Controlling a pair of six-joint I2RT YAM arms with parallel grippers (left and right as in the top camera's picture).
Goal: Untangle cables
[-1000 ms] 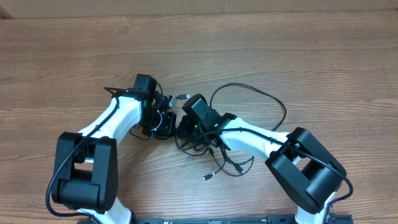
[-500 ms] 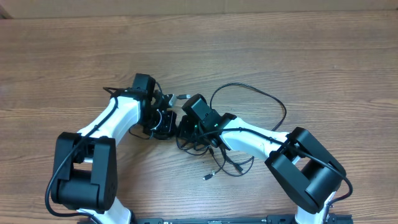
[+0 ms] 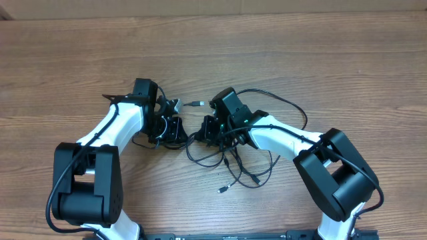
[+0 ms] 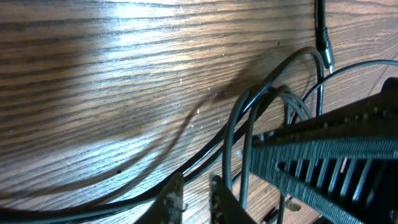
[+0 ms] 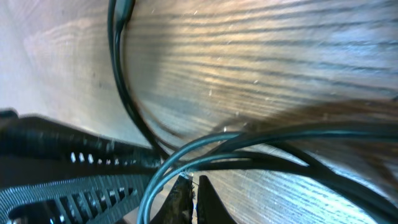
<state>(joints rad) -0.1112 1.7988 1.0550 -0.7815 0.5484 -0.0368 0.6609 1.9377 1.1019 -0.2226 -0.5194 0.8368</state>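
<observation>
- The right gripper (image 5: 191, 190) has its jaws pinched together with nothing between them; the thin black flexible cables (image 5: 292, 143) spread out ahead of its tips and to both sides.
- The left gripper (image 4: 196, 194) has its jaws a narrow slit apart with nothing between them. The cables loop just ahead and to its right on the brown wood-grain table (image 4: 93, 74).

Two robot arms, left arm (image 3: 110, 130) and right arm (image 3: 283, 137), two claws, left claw (image 4: 194, 200) and right claw (image 5: 191, 196), one wooden worktop (image 3: 333, 60), one tangle of several thin black cables (image 3: 223, 155), exact strand count unclear, at least three plug ends (image 3: 197, 104) showing.
</observation>
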